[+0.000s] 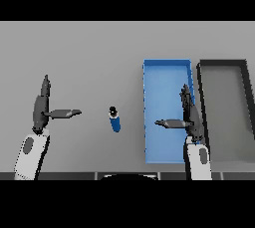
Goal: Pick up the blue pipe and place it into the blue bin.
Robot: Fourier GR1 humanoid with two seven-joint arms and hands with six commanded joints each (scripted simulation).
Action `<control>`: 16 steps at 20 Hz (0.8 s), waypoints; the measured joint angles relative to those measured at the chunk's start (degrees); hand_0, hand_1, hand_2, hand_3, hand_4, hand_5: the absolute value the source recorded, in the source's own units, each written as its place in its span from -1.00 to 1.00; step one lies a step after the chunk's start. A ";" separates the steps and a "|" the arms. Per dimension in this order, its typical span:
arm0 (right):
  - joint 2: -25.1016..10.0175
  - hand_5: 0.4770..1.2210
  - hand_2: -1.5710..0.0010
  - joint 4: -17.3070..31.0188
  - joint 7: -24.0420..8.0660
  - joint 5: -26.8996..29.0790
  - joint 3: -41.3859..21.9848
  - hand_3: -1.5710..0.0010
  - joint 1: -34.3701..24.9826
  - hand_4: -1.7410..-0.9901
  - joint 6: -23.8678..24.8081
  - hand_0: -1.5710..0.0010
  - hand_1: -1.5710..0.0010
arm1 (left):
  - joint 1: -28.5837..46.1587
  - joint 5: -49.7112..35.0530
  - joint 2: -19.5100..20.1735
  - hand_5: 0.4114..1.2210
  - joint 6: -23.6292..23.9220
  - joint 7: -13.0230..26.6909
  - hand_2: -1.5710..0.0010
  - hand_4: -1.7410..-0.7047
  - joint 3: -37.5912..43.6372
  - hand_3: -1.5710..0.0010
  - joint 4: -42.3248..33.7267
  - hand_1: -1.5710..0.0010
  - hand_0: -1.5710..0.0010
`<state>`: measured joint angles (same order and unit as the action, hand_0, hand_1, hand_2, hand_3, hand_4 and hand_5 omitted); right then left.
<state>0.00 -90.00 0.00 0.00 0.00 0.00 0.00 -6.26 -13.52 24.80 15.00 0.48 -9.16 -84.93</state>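
Right robot hand above blue bin

The blue pipe lies alone, with bare table all around it. Between pipe and blue bin nothing stands (only the bin's left wall). The right hand hangs over the bin.

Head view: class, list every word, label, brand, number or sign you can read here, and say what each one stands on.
None: no readable text shows anywhere.
The blue pipe, blue bin, dark bin, grey table, left hand and right hand all carry no markings.
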 measured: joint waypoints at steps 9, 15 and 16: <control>-5.28 -0.62 1.00 -5.92 5.86 -5.82 -4.94 1.00 5.91 0.37 -3.73 1.00 1.00 | 1.34 -1.33 9.44 -0.57 -16.07 -5.17 1.00 0.28 -3.29 1.00 -1.29 1.00 1.00; -6.68 -0.68 1.00 -7.30 2.31 -9.90 -6.45 1.00 6.50 0.48 -2.63 1.00 1.00 | 1.92 -2.59 12.27 -0.52 -21.16 -5.21 1.00 0.26 -4.50 1.00 -3.28 1.00 1.00; -6.73 -0.68 1.00 -7.86 2.80 -9.95 -6.35 1.00 6.57 0.48 -2.36 1.00 1.00 | 1.85 -2.83 12.42 -0.54 -22.13 -5.39 1.00 0.26 -4.72 1.00 -3.06 1.00 1.00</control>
<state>-6.73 -97.86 2.80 -9.95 -6.35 6.57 -2.36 -4.42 -16.34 37.23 -7.13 -4.91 -13.88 -87.99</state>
